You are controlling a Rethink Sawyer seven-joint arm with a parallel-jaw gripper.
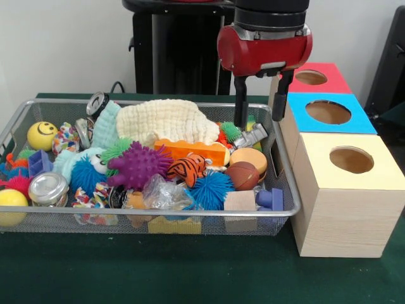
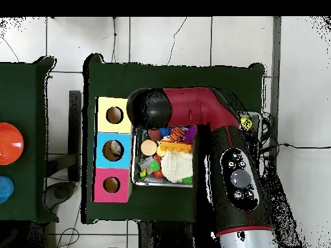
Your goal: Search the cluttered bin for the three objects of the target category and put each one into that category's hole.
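Wire-mesh bin, heaped with toys and oddments, fills the green table's middle, and just beside its end wall stands a row of three wooden boxes, each with a round hole in its lid: the yellow-topped box nearest the camera, the blue-topped box in the middle, the red-topped box farthest. Which category is wanted cannot be told, so the three target objects stay unnamed; they presumably lie somewhere in the heap. Largest in the bin is a cream knitted cloth, then a purple spiky rubber ball, an orange plastic block, a blue spiky ball, a tiger-striped soft toy, a yellow smiley ball and a small metal tin. The red-and-black arm's gripper hangs empty over the bin's box-side end, fingers parted fairly wide, above a brown ball. Judging from this, a clean pick calls for descending straight onto one exposed item, clear of the mesh wall and of neighbours that could snag.
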